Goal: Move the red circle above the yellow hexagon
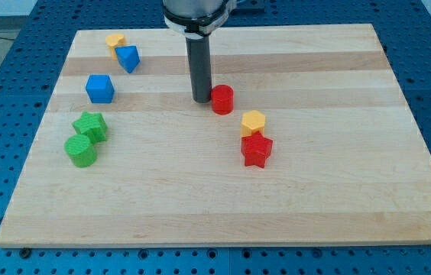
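Note:
The red circle (222, 100) is a short red cylinder near the middle of the wooden board (223, 206). The yellow hexagon (253, 122) sits just below and to the right of it, a small gap apart. My tip (202, 99) rests on the board right beside the red circle's left edge, touching or nearly touching it. The dark rod rises straight up from there to the view's top.
A red star (256, 150) sits directly below the yellow hexagon, touching it. At the left are a blue cube (99, 88), a blue triangular block (128, 58), a small yellow block (115, 40), a green star (91, 125) and a green cylinder (81, 150).

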You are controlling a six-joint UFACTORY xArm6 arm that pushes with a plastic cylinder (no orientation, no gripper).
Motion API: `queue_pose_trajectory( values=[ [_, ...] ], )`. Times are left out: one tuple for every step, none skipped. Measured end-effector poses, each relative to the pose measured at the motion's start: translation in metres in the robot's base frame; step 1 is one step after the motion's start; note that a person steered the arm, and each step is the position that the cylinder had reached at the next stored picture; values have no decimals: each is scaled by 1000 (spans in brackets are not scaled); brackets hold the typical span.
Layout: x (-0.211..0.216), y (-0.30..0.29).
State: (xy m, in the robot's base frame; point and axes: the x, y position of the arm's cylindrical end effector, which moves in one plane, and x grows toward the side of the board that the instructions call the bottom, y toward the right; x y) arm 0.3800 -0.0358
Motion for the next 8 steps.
queue_pose_trajectory(
  values=[
    [2, 7],
    [4, 12],
    [8, 20],
    [9, 29],
    [12, 38],
    [13, 39],
    [13, 39],
    [13, 40]
  ],
)
